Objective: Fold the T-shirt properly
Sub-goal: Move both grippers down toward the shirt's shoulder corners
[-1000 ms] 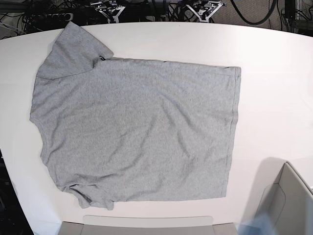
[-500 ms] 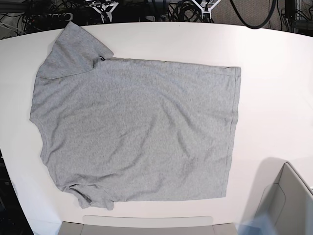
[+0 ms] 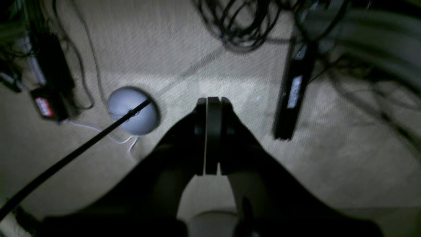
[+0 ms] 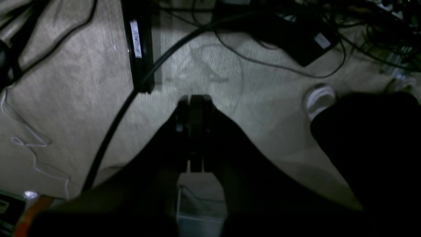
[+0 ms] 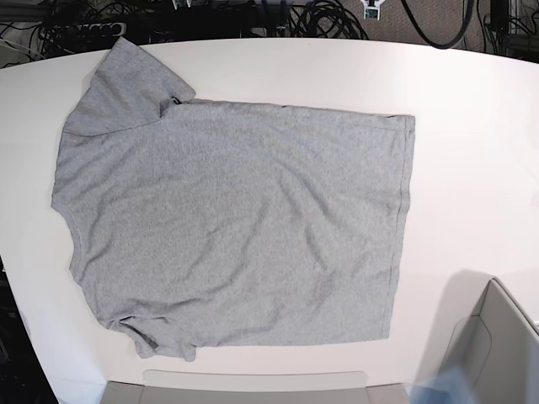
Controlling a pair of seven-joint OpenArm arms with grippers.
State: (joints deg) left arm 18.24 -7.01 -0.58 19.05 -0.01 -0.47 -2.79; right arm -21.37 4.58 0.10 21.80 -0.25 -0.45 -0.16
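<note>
The T-shirt [image 5: 232, 223] lies spread flat on the white worktop [image 5: 472, 126], plain grey side up, no lettering showing. Its hem runs along the right side; the sleeves are at the left, the far one [image 5: 126, 88] flat and angled toward the far-left edge, the near one [image 5: 156, 337] bunched and wrinkled near the near edge. Light creases cross the middle of the cloth.

Neither of my arms reaches over the worktop in the base view. A grey box [image 5: 497, 353] sits at the near-right corner.

My left gripper [image 3: 212, 102] hangs over carpeted floor [image 3: 230, 65] with its jaws pressed together, nothing between them. To its left a round pale object [image 3: 131, 110] rests on the floor with a black cable [image 3: 65, 159] crossing it. To the right lies a black bar [image 3: 292, 95] with a white label; the writing is too blurred to read.

My right gripper [image 4: 195, 98] is likewise closed on nothing, above the same carpet. A black bar [image 4: 138, 49] with an unreadable white label lies far left of it, among cables.
</note>
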